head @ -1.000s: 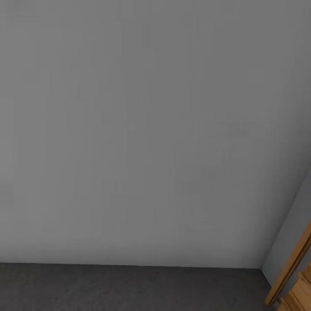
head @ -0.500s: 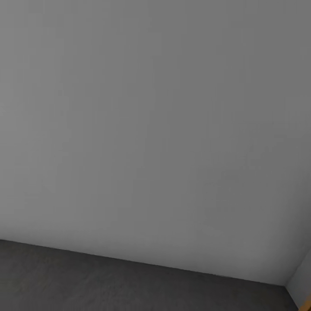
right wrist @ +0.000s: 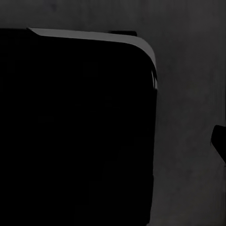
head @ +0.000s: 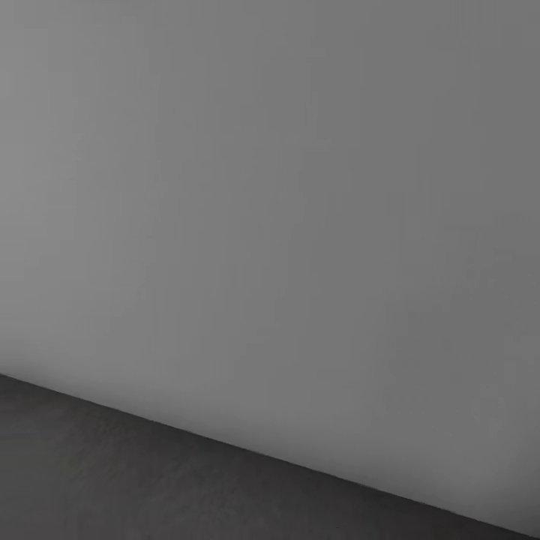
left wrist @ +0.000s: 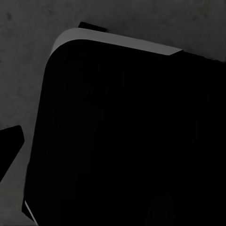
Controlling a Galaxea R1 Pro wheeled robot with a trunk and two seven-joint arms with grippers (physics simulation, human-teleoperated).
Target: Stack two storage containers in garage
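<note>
Ahead wall (head: pixel 270 187), floor (head: pixel 112 480), wrists dark bulk (left wrist: pixel 132 141)

A wall (head: pixel 285 225) stands behind the floor (head: pixel 112 472), their seam slanting down rightward.

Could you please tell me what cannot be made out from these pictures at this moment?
- Head view: a plain grey wall and a strip of the floor; the rest of the room is cut off by the frame edges.
- Left wrist view: a large black rounded body hides whatever lies behind it.
- Right wrist view: a like black body does the same.
- Whether either gripper is open or shut.
</note>
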